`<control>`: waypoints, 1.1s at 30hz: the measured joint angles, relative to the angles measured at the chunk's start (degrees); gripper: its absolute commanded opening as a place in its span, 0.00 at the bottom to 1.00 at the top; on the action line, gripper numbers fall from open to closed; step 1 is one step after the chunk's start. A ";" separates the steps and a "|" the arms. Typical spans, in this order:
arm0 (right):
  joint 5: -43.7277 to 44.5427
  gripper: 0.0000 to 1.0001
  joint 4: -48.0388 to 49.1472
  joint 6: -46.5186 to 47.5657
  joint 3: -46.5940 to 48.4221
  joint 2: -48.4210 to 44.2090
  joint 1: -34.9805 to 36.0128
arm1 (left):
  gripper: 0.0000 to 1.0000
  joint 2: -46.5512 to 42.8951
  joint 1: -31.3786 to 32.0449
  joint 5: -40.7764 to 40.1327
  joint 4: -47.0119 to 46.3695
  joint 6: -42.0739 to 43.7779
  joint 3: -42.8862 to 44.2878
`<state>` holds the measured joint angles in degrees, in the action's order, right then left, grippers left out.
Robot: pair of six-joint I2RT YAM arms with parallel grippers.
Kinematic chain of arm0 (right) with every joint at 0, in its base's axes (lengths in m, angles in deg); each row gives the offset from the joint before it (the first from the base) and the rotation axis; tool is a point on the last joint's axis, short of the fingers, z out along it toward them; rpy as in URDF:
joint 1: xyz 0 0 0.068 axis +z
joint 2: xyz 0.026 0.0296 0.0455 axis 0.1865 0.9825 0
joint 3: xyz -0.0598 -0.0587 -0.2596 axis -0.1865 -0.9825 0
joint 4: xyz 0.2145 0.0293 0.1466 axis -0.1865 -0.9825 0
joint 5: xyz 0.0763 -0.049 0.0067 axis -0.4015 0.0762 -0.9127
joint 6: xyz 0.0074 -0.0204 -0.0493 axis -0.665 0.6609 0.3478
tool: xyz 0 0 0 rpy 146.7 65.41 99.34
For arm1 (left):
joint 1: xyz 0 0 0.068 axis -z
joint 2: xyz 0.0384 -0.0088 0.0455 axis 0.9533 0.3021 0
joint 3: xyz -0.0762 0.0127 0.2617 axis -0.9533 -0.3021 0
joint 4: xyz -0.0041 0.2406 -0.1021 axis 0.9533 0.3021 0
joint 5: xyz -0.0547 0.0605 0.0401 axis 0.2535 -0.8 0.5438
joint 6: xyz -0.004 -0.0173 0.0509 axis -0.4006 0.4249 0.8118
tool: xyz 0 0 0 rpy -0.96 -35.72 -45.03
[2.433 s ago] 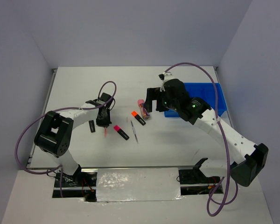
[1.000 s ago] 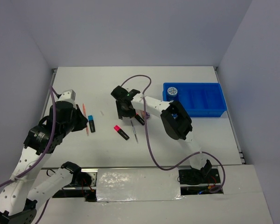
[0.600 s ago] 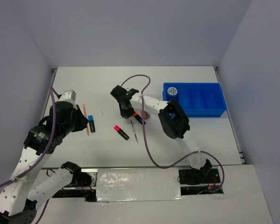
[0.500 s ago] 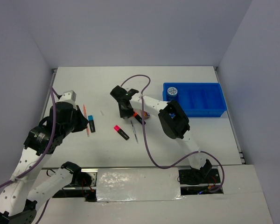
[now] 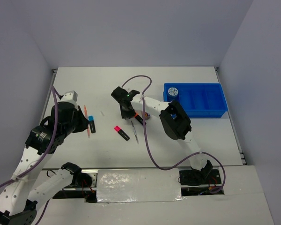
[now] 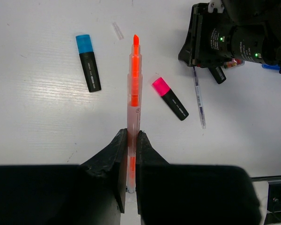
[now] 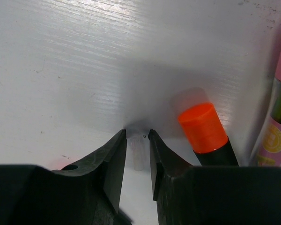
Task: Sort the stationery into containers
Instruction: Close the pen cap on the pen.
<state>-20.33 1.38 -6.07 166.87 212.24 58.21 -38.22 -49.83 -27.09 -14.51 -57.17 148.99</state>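
Note:
My left gripper (image 6: 130, 136) is shut on the lower end of a thin orange pen (image 6: 133, 84), held above the table; from above the gripper (image 5: 86, 129) is at the left. Under it lie a blue-capped highlighter (image 6: 88, 61), a pink-capped highlighter (image 6: 170, 98) and a grey pen (image 6: 199, 98). My right gripper (image 7: 137, 136) is down at the table, its jaws narrowly open on either side of a small clear cap (image 7: 137, 152). An orange-capped highlighter (image 7: 203, 129) and a pink tube (image 7: 278, 117) lie just to its right. The blue tray (image 5: 201, 110) holds a tape roll (image 5: 173, 92).
Another small clear cap (image 6: 117, 30) lies loose on the white table beyond the blue-capped highlighter. The right arm's purple cable (image 5: 140, 79) loops over the middle of the table. Grey walls stand close behind and on both sides.
The right gripper's jaws have narrowed around a small clear cap. The left arm has risen, the orange pen in its grip.

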 measured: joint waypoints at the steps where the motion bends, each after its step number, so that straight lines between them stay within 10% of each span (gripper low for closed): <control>1: 0.09 0.30 -0.04 0.00 0.00 0.00 0.02 | 0.00 0.02 0.00 -0.02 0.00 0.00 0.00; 21: 1.64 0.33 -0.13 -0.33 -3.17 -1.81 0.87 | 0.00 0.02 0.00 -0.02 -0.28 0.02 0.00; 33: 1.70 0.13 -0.57 -0.02 -3.21 -1.99 0.87 | 0.00 -0.02 0.00 -0.02 -0.37 0.02 -1.16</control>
<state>-18.63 0.81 -6.09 163.66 210.26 59.09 -38.24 -49.83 -27.11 -14.89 -57.15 147.83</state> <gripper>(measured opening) 0.189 0.184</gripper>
